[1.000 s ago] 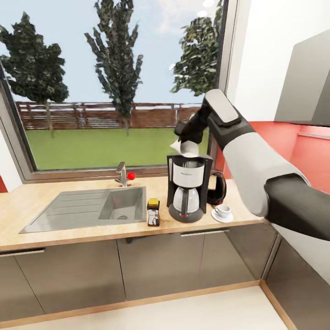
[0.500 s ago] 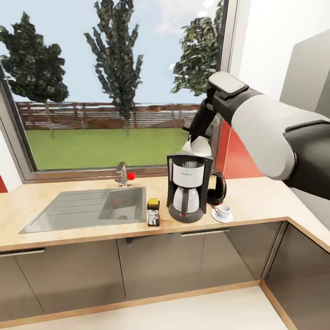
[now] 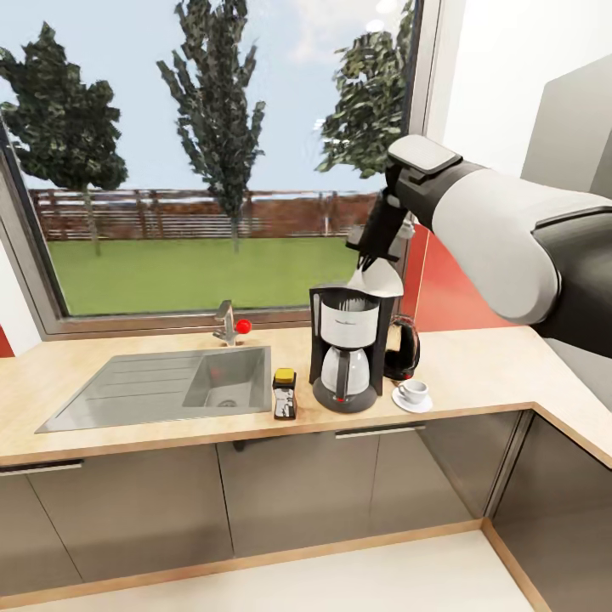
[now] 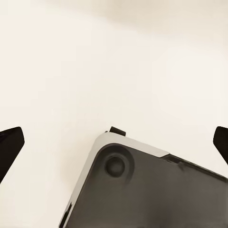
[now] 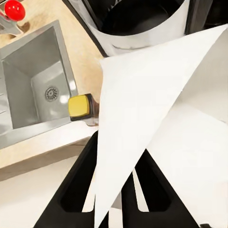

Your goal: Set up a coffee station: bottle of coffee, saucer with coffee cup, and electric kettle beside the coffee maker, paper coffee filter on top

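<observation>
Your right end effector point(image 3: 379, 255) is clamped on the white paper coffee filter point(image 3: 378, 278), right of frame centre. The black-and-silver coffee maker point(image 3: 349, 347) on the wooden bench point(image 3: 476, 365) opens just below, slightly left; lower the filter's point-up cone there.

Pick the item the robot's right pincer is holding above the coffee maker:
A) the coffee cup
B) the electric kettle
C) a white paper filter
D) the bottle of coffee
C: the right pincer pinches the white paper filter just over the coffee maker.
</observation>
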`<state>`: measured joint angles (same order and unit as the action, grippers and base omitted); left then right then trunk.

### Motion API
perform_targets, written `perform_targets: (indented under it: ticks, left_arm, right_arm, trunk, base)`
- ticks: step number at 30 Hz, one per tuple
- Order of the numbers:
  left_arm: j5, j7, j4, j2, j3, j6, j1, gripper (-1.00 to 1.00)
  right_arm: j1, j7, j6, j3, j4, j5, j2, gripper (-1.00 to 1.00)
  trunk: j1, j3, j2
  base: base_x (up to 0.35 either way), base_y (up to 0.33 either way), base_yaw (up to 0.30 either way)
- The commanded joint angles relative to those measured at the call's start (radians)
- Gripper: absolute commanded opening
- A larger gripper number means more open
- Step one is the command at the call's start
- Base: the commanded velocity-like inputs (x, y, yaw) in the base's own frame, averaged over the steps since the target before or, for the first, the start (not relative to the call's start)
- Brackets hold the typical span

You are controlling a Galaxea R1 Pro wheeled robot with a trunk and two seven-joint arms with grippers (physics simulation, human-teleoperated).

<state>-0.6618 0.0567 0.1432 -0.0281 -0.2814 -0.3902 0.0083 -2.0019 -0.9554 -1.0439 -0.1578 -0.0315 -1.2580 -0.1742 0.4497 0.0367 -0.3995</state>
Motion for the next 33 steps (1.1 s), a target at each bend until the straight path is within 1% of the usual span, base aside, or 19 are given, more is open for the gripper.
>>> perform_targets:
  ticks: [1,5,8,9,10,12,18,23,33]
  left_arm:
    - [-0.004,0.006,0.003,0.0,-0.009,-0.001,0.001,1.0]
    - [-0.003,0.005,0.003,0.0,-0.009,-0.001,0.001,1.0]
    - [-0.003,0.005,0.003,0.0,-0.01,-0.001,0.001,1.0]
    - [-0.003,0.005,0.003,0.0,-0.01,-0.001,0.001,1.0]
    - [-0.003,0.005,0.003,0.0,-0.01,-0.001,0.001,1.0]
    - [-0.003,0.005,0.003,0.0,-0.01,-0.001,0.001,1.0]
    - [-0.004,0.005,0.003,0.0,-0.01,-0.001,0.001,1.0]
    - [-0.003,0.005,0.003,0.0,-0.01,-0.001,0.001,1.0]
    - [-0.004,0.005,0.003,0.0,-0.01,-0.001,0.001,1.0]
  right_arm:
    - [-0.001,-0.007,-0.003,-0.008,-0.001,-0.012,0.0,-1.0]
    - [0.0,-0.031,-0.003,-0.015,-0.003,-0.008,0.0,-1.0]
    - [0.0,-0.047,-0.003,-0.045,-0.004,0.012,0.0,-1.0]
    - [0.001,-0.049,-0.003,-0.059,-0.004,0.027,0.0,-1.0]
    - [0.001,-0.049,-0.003,-0.065,-0.004,0.036,0.0,-1.0]
    - [0.002,-0.044,-0.003,-0.078,-0.003,0.073,0.0,-1.0]
    - [0.006,-0.038,-0.003,-0.088,0.002,0.128,0.0,-1.0]
    - [0.009,-0.036,-0.003,-0.089,0.005,0.143,0.0,-1.0]
    - [0.013,-0.033,-0.003,-0.088,0.005,0.143,0.0,-1.0]
  trunk:
    - [0.0,0.0,-0.001]
    - [0.0,0.0,-0.001]
    - [0.0,0.0,-0.001]
    - [0.0,0.0,-0.001]
    - [0.0,0.0,-0.001]
    - [0.0,0.0,-0.001]
    - [0.0,0.0,-0.001]
    - [0.0,0.0,-0.001]
    - [0.0,0.0,-0.001]
  base:
    - [0.0,0.0,0.0]
    - [0.0,0.0,0.0]
    - [0.0,0.0,0.0]
    - [0.0,0.0,0.0]
    - [0.0,0.0,0.0]
    - [0.0,0.0,0.0]
    - [0.0,0.0,0.0]
    - [0.0,0.0,0.0]
    - [0.015,0.026,0.0]
